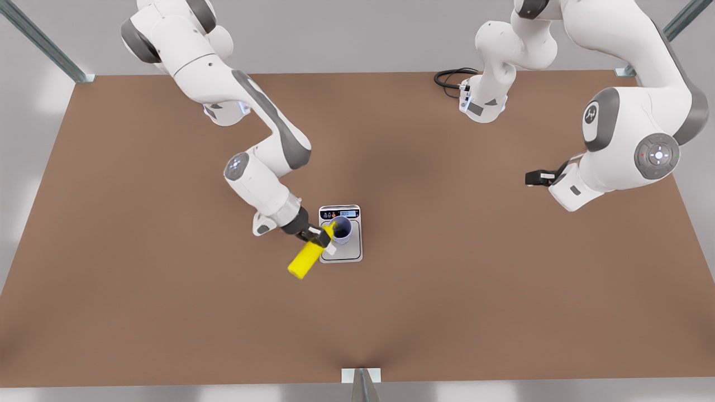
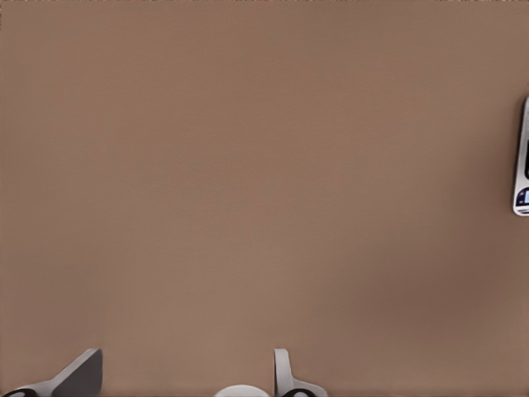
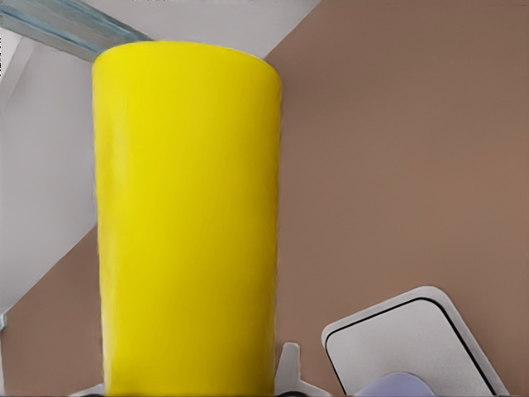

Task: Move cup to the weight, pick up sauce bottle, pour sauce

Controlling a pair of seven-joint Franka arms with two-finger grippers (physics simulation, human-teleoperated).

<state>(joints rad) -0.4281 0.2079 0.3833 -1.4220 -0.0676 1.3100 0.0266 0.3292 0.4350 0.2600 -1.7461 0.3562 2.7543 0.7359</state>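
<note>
bottle axis: sauce bottle [image 1: 305,259] tipped, nozzle toward 1 o'clock over cup [image 1: 341,229] on weight [image 1: 349,248]
right jaws: right gripper [image 1: 319,239] pinching bottle
left jaws: left gripper [image 1: 529,178] waits at 3 o'clock, spread

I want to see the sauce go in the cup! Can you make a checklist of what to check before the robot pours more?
1. Cup standing on the weight: ok.
2. Cup upright, mouth open to above: ok.
3. Right gripper shut on the sauce bottle: ok.
4. Bottle tipped, nozzle end toward the cup's rim: ok.
5. Sauce actually landing in the cup: cannot tell.
6. Left gripper waiting open, far off at the front view's right, out of the way: ok.
</note>
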